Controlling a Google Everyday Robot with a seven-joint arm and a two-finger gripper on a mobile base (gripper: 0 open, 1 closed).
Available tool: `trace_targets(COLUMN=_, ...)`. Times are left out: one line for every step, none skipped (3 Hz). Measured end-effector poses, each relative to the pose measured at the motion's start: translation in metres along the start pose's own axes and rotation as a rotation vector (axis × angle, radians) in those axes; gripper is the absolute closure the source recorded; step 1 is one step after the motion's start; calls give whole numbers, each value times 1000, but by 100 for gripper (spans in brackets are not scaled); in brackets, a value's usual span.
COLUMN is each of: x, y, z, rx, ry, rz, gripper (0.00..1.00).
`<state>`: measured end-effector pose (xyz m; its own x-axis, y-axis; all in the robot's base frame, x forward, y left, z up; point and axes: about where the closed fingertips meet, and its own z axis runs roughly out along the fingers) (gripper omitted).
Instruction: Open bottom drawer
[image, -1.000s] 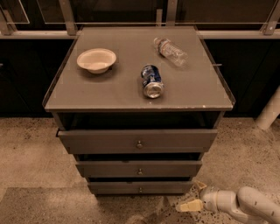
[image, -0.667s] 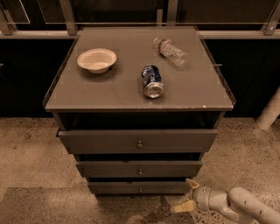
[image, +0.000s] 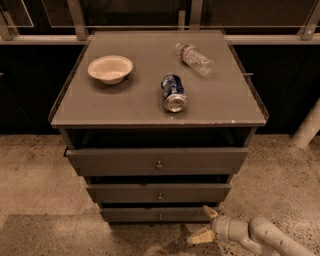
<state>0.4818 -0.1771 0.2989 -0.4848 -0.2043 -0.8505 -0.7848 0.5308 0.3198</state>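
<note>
The bottom drawer (image: 155, 215) is the narrowest, thinnest dark grey front at the foot of the cabinet, with a tiny round knob (image: 160, 217) at its centre. It looks closed or nearly so. My gripper (image: 205, 225) is low at the right, just in front of the drawer's right end, its pale fingers (image: 200, 237) spread open and empty. The arm (image: 265, 236) reaches in from the lower right corner. The gripper is to the right of the knob and apart from it.
Above are the mid-width drawer (image: 159, 192) and the widest top drawer (image: 157, 161), both slightly pulled out. On the cabinet top (image: 140, 102) lie a white bowl (image: 110, 68), a blue can (image: 173, 93) and a clear plastic bottle (image: 194, 58). A white post (image: 307, 127) stands at right.
My gripper has moved left along the floor toward the bottom drawer's right end. The drawers and the things on top have not moved.
</note>
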Motion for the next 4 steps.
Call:
trace_targets(x=9, y=-2, z=11, rx=0, ry=-10, rz=2, gripper=0)
trace_targets(x=18, y=-16, z=30, rx=14, ry=-60, rz=14, gripper=0)
trace_targets(x=20, y=-39, z=43, rx=36, ry=-89, rz=-6, gripper=0)
trace_targets(x=20, y=-61, z=55, rx=41, ry=-87, rz=-31, gripper=0)
